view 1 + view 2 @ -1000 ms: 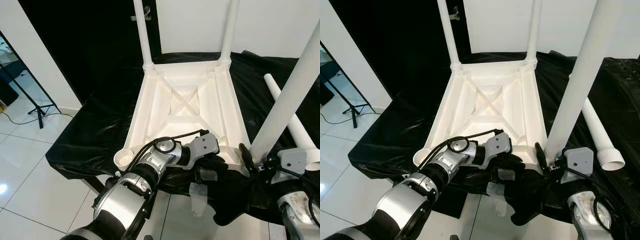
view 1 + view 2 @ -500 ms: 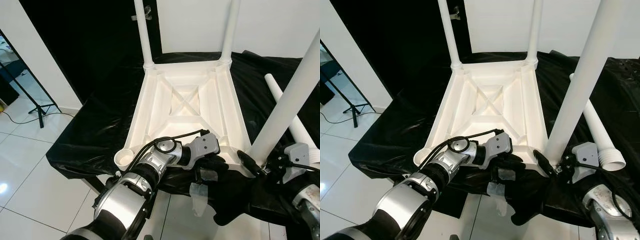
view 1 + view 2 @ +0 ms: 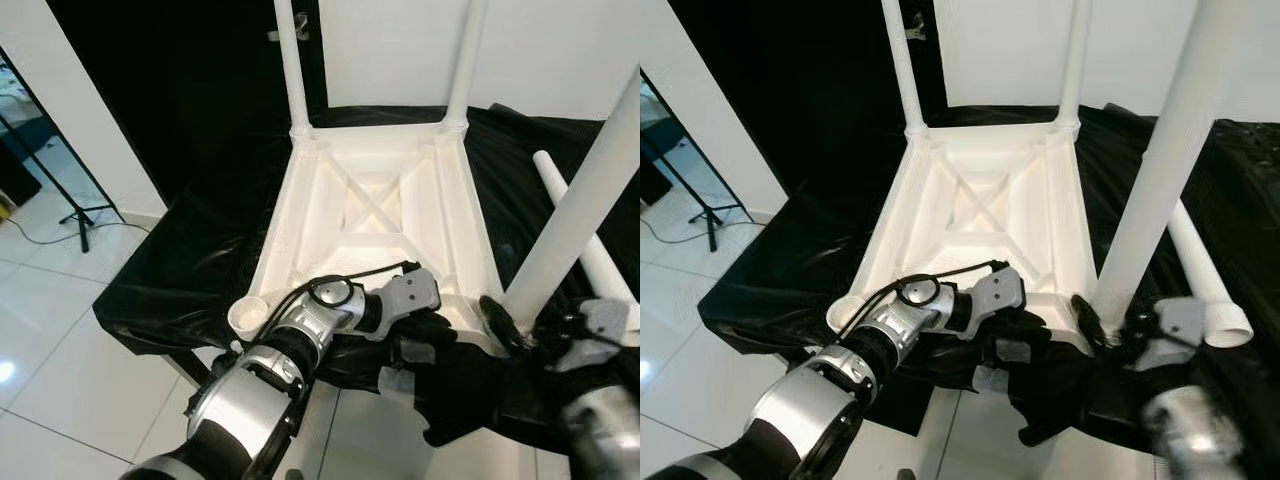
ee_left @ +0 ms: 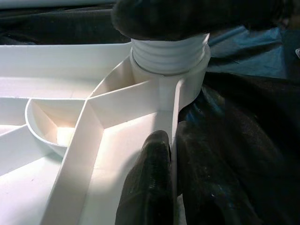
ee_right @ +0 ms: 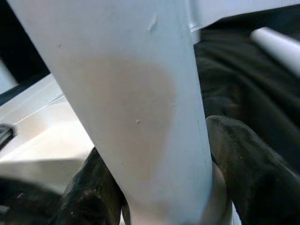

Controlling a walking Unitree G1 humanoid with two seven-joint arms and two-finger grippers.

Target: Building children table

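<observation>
The white table top (image 3: 370, 215) lies upside down on a black-covered bench. Two white legs (image 3: 292, 60) (image 3: 468, 60) stand in its far corners. A third leg (image 3: 580, 210) stands tilted in the near right corner socket, and my right gripper (image 3: 520, 325) is shut on its base; in the right wrist view the leg (image 5: 131, 93) sits between the black fingers (image 5: 248, 159). My left gripper (image 3: 425, 335) is shut on the near rim of the table top (image 4: 176, 136), beside the threaded leg end (image 4: 168, 54). The near left socket (image 3: 250, 315) is open.
A loose white leg (image 3: 1200, 275) lies on the black sheet (image 3: 200, 250) to the right of the table top. A light-stand tripod (image 3: 70, 215) stands on the tiled floor at the left. A white wall rises behind the bench.
My right wrist has swung around the base of the near right leg and is blurred now. The left arm has stayed on the rim. The camera has shifted slightly.
</observation>
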